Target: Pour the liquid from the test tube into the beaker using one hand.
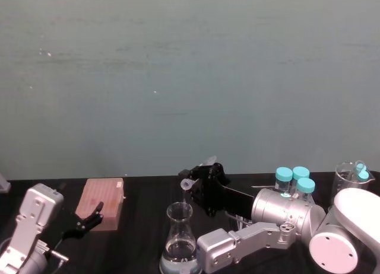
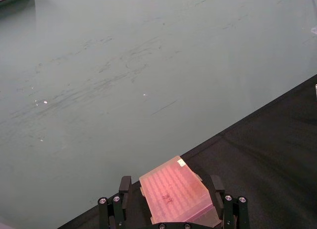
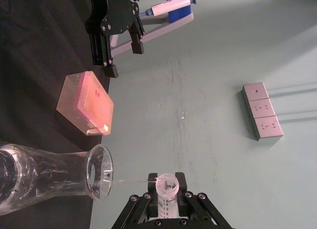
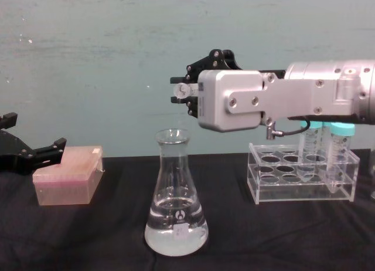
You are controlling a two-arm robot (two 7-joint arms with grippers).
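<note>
Right now we are looking at the right claw (image 1: 200,178). It is squeezing the tube (image 3: 167,185) between its two fingers, clamped on it near the open end. The claw is holding the tube up in the air, tipped over on its side, with the open end pointing at the beaker (image 4: 174,183). The tube is sitting higher than the beaker's mouth and just beside it, not touching the glass. A thin thread of liquid (image 3: 131,180) is hanging between the tube's rim and the beaker's mouth. More of the clear liquid is lying in the beaker's wide bottom. The beaker is standing upright on the black table (image 4: 105,241).

To the beaker's right, a clear rack (image 4: 304,183) is holding teal-capped tubes (image 4: 331,148). Far to its left, the left claw (image 1: 95,216) is waiting low by a pink box (image 4: 67,177). Its fingers are apart and holding nothing.
</note>
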